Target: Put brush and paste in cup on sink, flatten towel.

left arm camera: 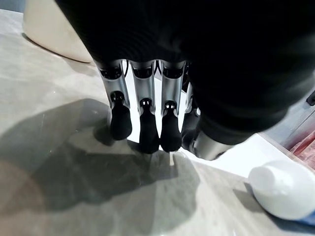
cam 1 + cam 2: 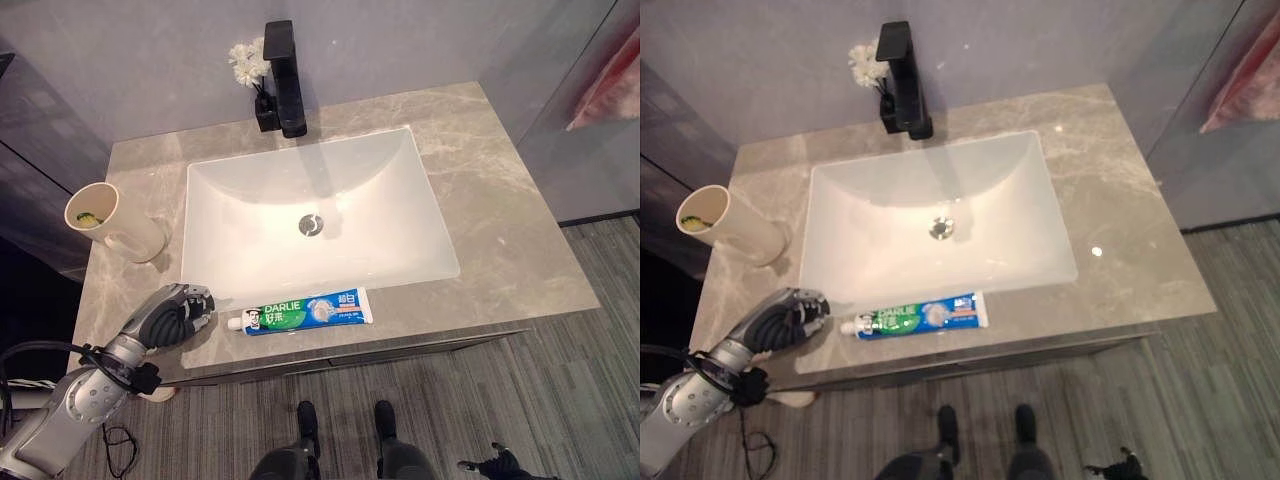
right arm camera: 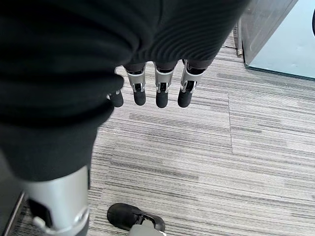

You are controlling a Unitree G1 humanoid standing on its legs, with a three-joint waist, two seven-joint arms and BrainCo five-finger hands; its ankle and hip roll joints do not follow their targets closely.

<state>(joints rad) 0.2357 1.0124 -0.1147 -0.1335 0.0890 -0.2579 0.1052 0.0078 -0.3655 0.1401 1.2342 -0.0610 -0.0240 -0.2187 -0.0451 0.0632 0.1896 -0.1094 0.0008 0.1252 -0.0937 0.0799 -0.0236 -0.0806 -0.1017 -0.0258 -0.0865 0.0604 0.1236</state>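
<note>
Left robot hand (image 2: pixel 183 312), fingers relaxed, rests at marble bench (image 2: pixel 520 230) front edge beside toothpaste tube (image 2: pixel 305 311); right robot hand (image 3: pixel 147 73) hangs relaxed over striped floor (image 3: pixel 206 162)

The left arm comes in from the lower left, bent at the elbow, its wrist raised slightly. The left hand (image 2: pixel 178 313) rests palm down, its fingers (image 1: pixel 141 129) curled in a row with dark tips pointing down onto the surface, the thumb set apart beside them. The right hand (image 3: pixel 156 88) hangs low at the robot's side, palm down, fingers straight and relaxed, holding nothing.
</note>
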